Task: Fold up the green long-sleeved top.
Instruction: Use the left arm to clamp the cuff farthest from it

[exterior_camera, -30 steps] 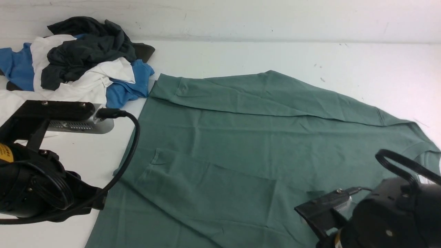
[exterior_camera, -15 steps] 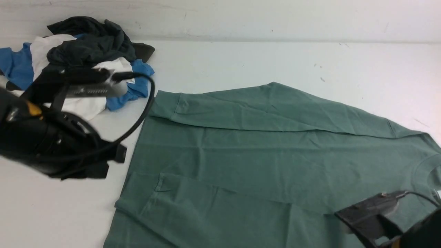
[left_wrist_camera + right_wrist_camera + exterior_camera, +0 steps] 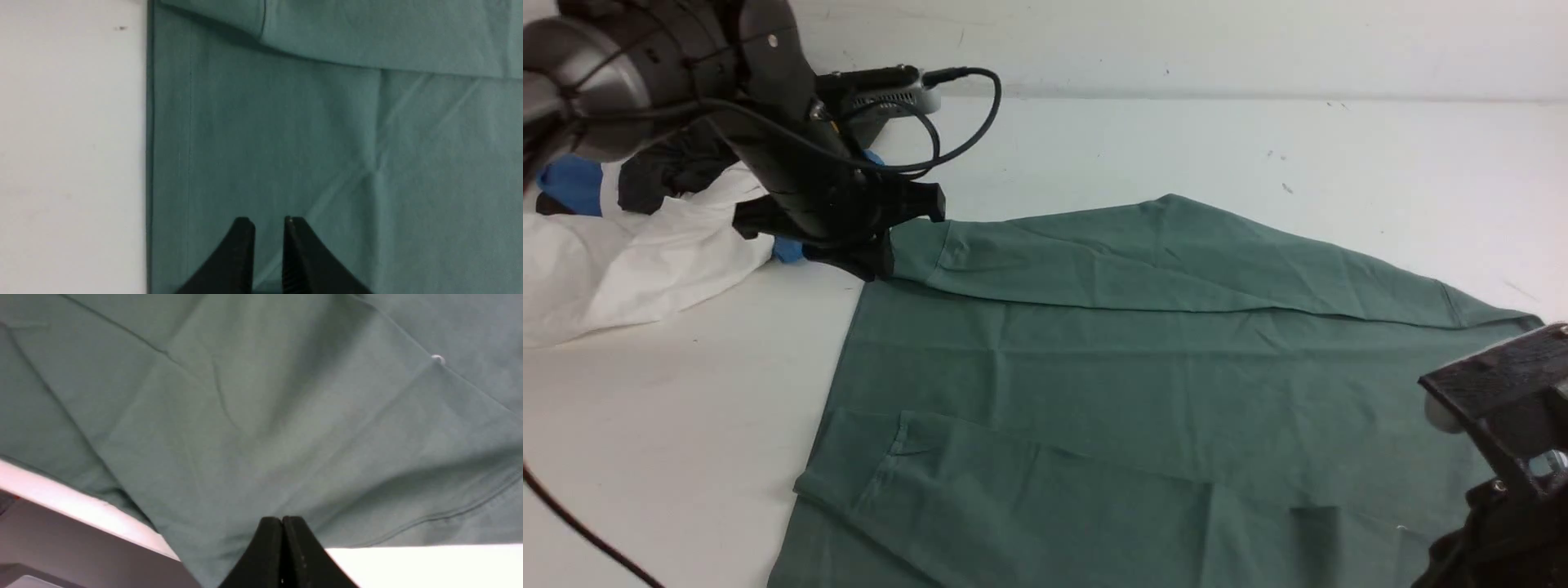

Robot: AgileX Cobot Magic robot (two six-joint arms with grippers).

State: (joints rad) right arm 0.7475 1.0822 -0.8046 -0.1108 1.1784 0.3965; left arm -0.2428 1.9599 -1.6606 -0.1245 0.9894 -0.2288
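Where it lies flat, the green long-sleeved top [image 3: 1143,367] shows plain fabric.

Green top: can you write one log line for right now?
green top: flat, sleeves folded across body | left end effector: slightly open, empty, over hem edge | right end effector: shut, over top

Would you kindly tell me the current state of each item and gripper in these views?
green long-sleeved top: spread flat on the table, both sleeves folded across the body.
left gripper: slightly open, empty, over the top near its hem.
right gripper: shut, empty, above the top.
pile of other garments: crumpled, unfolded heap.
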